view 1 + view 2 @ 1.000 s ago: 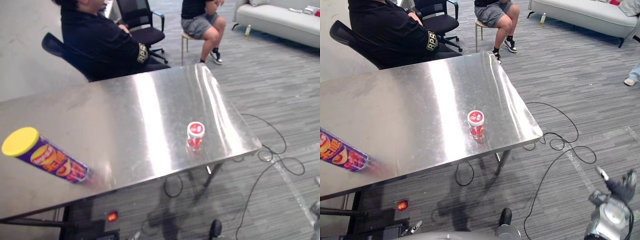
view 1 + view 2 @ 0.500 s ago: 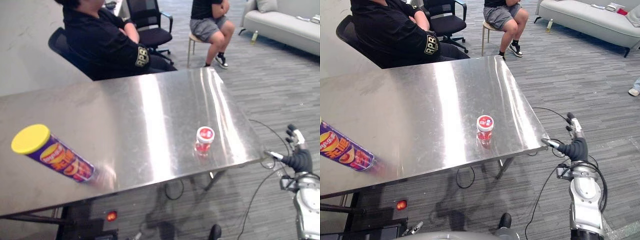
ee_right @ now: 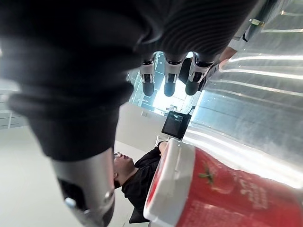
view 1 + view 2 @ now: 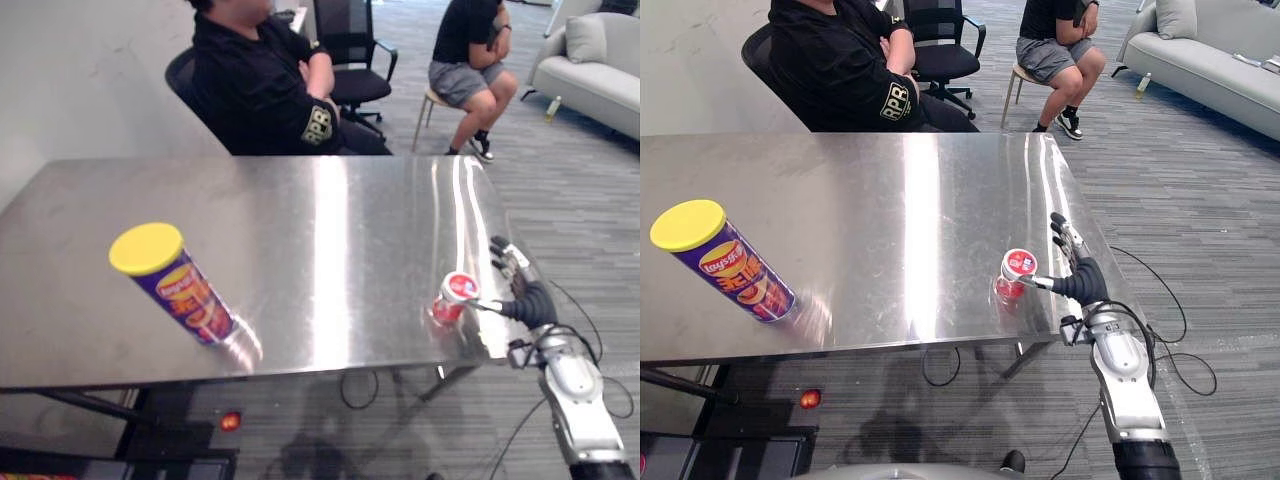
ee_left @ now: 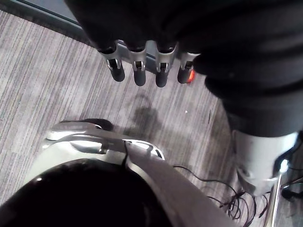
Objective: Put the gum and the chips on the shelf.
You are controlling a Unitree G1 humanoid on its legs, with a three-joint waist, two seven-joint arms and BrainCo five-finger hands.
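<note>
The left hand (image 5: 138,71) hangs over the grey carpet with its fingers straight and relaxed, holding nothing. On the steel table (image 4: 890,190), the chips can (image 4: 725,262) with its yellow lid stands near the front edge. It is well apart from the gum jar (image 4: 1015,273), at about 9 o'clock of it. The gum jar, red with a white lid, stands near the table's right front corner. The right hand (image 4: 1081,281) is just beside it at 3 o'clock, fingers straight and spread, thumb reaching toward the jar, grasping nothing.

The step in hand looks like the grasp on the gum. To do it well, the hand should ease in toward 9 o'clock until the jar sits between thumb and fingers. It should then close round the red body below the lid, since the lid rim may slip. The jar looks small and light, so 1 stray fingertip could tip it. Closing both sides together should hold it in place, followed by a straight lift before turning away.

Whether the thumb tip already touches the jar cannot be told. The right wrist view cuts off the jar's base. The can's lean toward 11 o'clock may be only the camera's angle. Where the shelf stands cannot be told. A seated person in black (image 4: 840,60) is at 12 o'clock beyond the table.
</note>
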